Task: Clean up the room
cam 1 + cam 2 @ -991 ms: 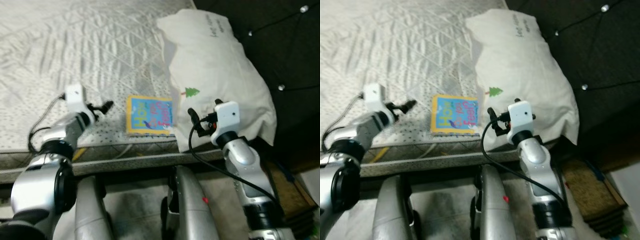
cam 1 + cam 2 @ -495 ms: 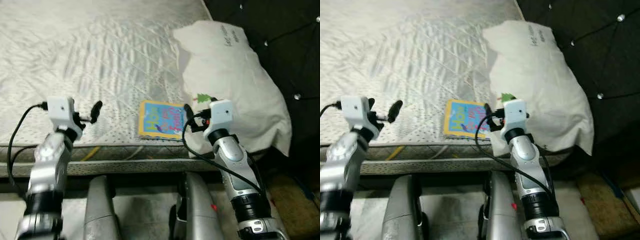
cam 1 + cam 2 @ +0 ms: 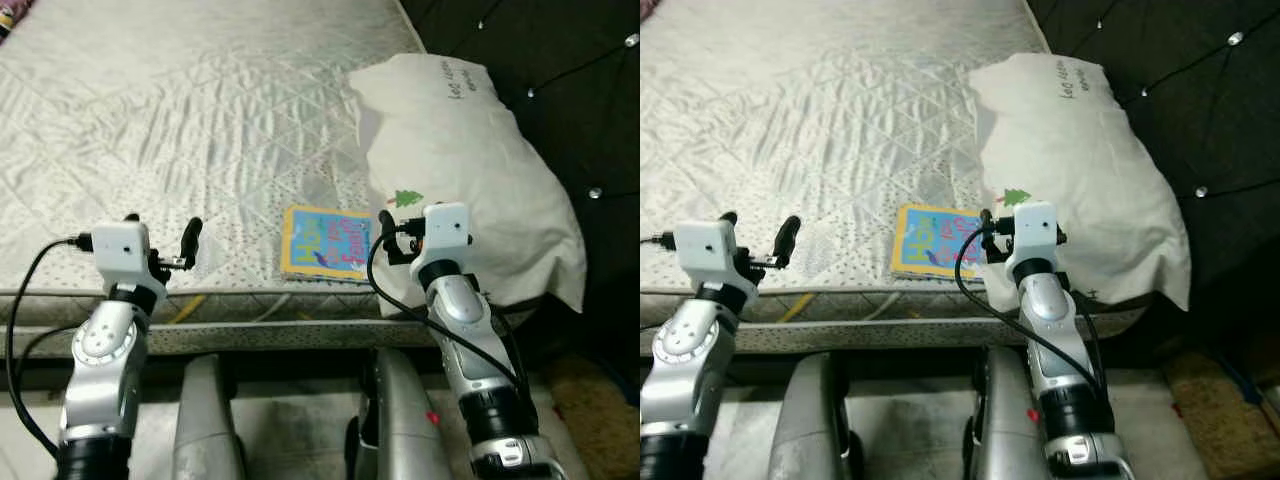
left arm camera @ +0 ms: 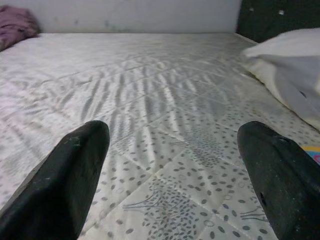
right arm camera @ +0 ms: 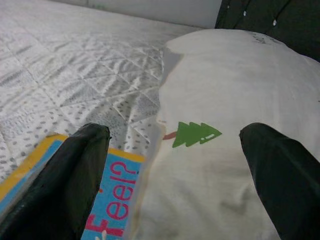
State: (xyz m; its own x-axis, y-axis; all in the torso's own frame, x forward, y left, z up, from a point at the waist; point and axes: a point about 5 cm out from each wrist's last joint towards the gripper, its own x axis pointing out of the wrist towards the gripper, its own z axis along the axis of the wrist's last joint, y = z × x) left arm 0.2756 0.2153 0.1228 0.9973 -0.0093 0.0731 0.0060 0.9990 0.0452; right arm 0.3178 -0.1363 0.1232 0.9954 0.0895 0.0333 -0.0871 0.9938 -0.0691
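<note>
1. Your book (image 3: 327,243) lies flat on the mattress (image 3: 200,120) near its front edge, just beside the white pillow (image 3: 470,170).
2. Your right gripper (image 5: 180,165) hovers over the book's pillow-side edge, its 2 fingers (image 5: 75,175) spread, holding nothing.
3. Your left gripper (image 4: 175,170) hovers above bare mattress, well apart from the book, fingers spread.

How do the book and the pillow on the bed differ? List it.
The book is small, flat and brightly coloured in blue and yellow; the pillow is large, puffy and cream with a small green tree print. The book lies beside the pillow, near the mattress edge. Both rest on the mattress.
</note>
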